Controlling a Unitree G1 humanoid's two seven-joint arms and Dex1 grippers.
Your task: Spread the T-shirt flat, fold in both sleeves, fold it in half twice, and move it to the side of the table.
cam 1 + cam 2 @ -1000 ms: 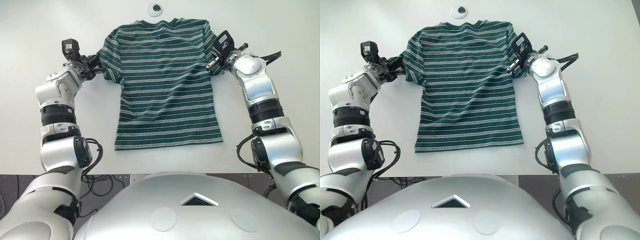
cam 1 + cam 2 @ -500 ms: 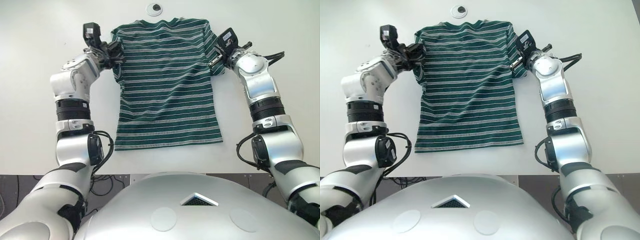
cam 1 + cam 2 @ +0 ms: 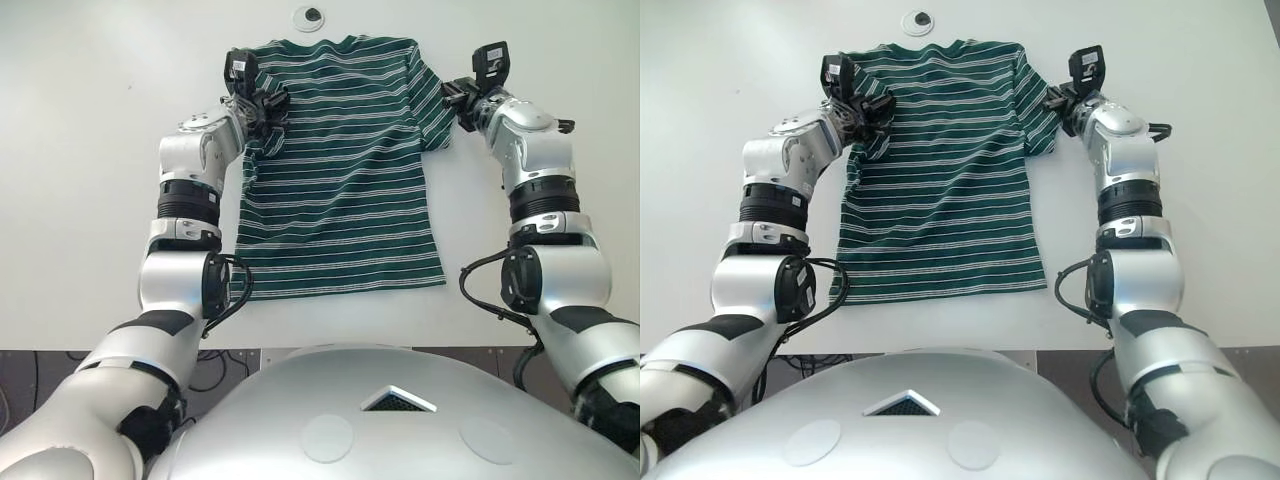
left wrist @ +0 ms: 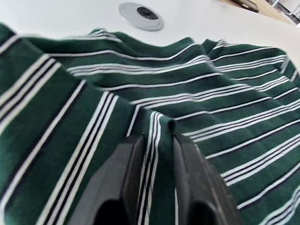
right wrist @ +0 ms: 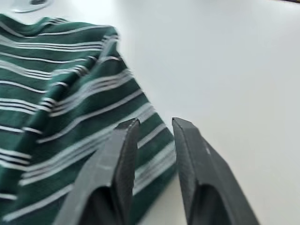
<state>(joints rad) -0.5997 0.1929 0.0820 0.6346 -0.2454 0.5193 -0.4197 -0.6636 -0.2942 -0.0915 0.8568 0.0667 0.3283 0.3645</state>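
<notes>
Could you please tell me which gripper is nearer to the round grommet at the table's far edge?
Left. The left gripper is letting go of the T-shirt just short of the grommet; the right gripper hangs farther off at the other sleeve.

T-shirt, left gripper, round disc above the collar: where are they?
T-shirt (image 3: 340,200), left eye view, chest middle.
left gripper (image 4: 157,139), left wrist view, between fingertips.
round disc (image 3: 310,17), left eye view, dark centre.

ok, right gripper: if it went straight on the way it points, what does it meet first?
Most likely the near sleeve of the green white-striped T-shirt. The right gripper points at the sleeve's hem, jaws open. Past the hem is bare white table. Its height above the cloth is unclear.
</notes>
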